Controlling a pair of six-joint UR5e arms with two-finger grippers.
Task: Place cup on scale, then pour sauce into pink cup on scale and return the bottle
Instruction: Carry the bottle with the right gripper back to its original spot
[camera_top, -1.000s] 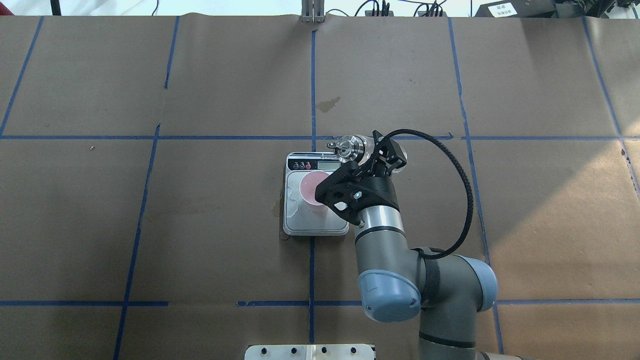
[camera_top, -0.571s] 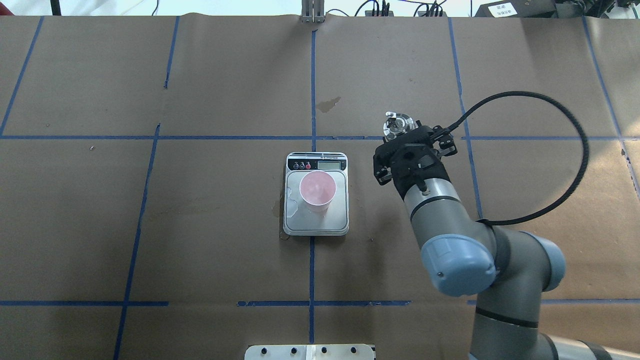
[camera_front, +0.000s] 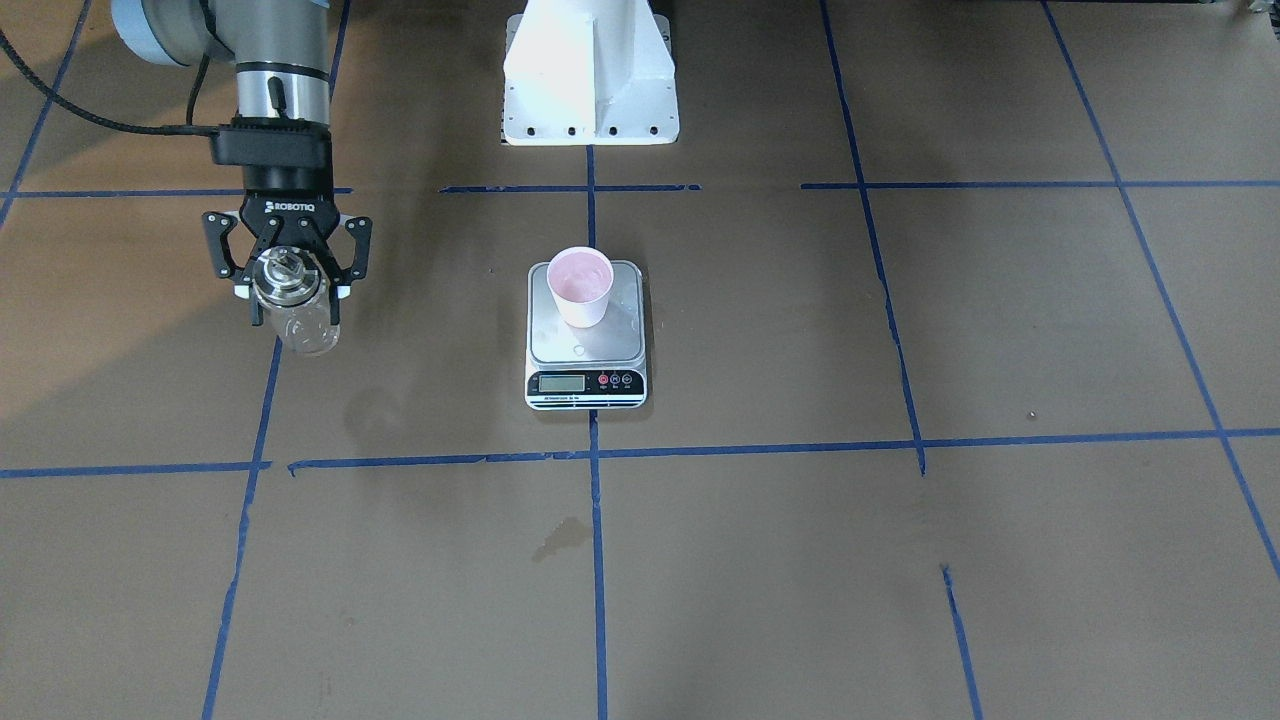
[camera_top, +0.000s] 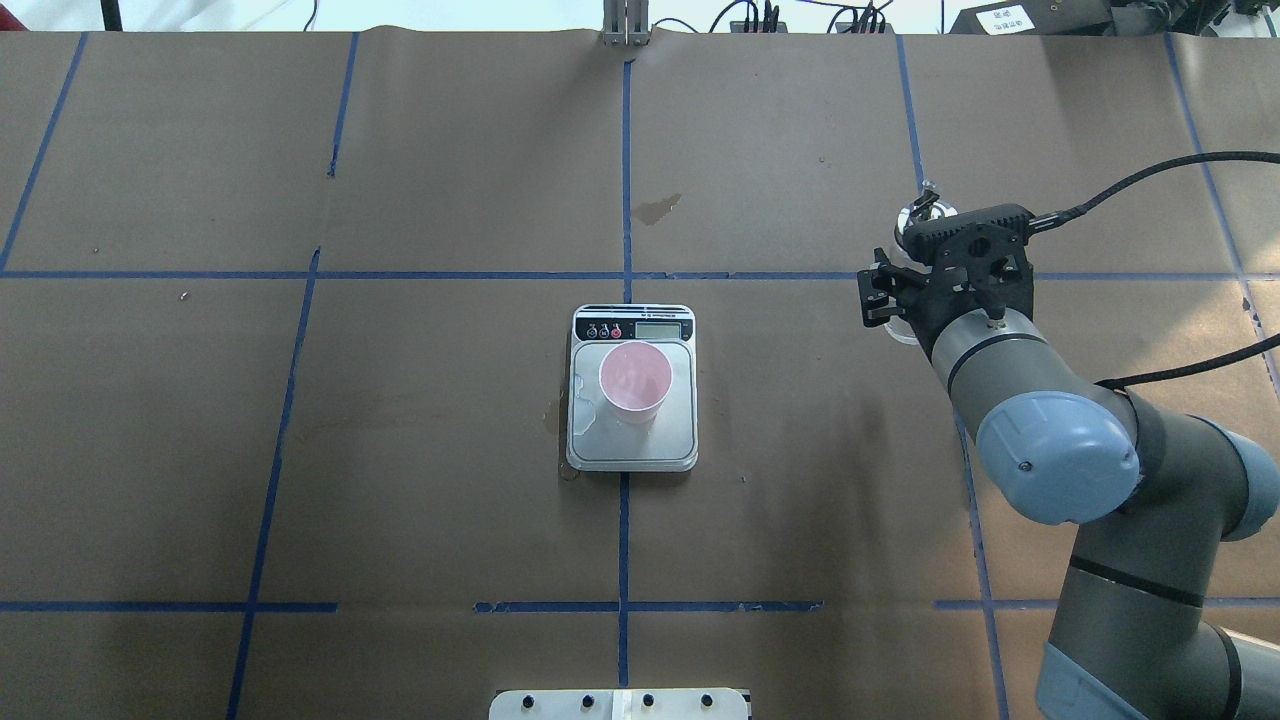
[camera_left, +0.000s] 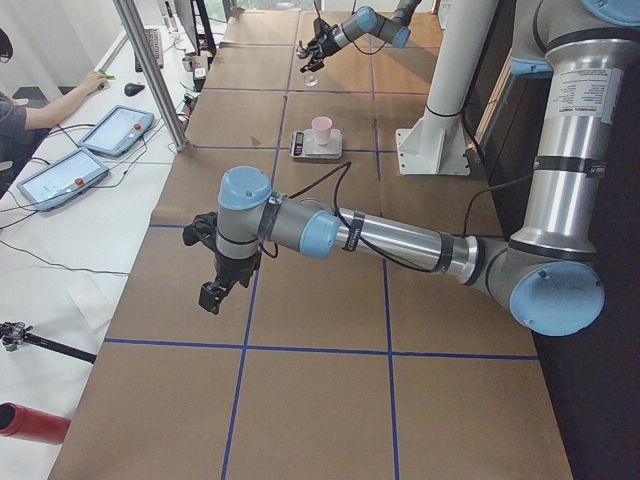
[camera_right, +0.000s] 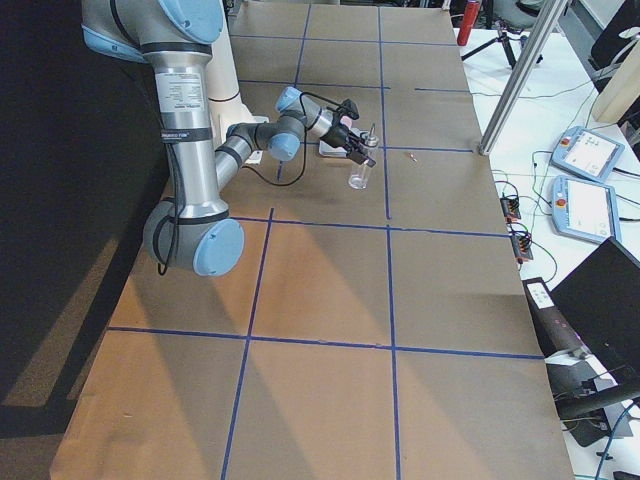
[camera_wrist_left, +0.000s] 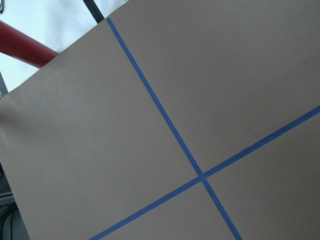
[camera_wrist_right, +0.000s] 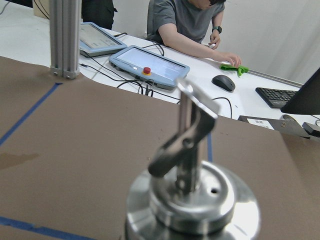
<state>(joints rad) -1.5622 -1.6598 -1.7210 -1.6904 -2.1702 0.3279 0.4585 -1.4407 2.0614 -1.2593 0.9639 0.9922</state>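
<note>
1. The brown paper tabletop (camera_top: 400, 450), gridded with blue tape
2. The right claw (camera_front: 292, 288) grips the clear glass bottle with silver metal cap (camera_front: 305, 330); the left claw is open and empty
3. The flat white-and-steel digital scale (camera_front: 625, 340) sits centrally
4. The bottle is upright, well aside: pouring looks finished, setting down remains
5. The small pale pink plastic cup (camera_front: 581, 285) stands on the scale, done

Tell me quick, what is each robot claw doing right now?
Right gripper: closed on the glass bottle.
Left gripper: wide open, holding nothing.
</note>
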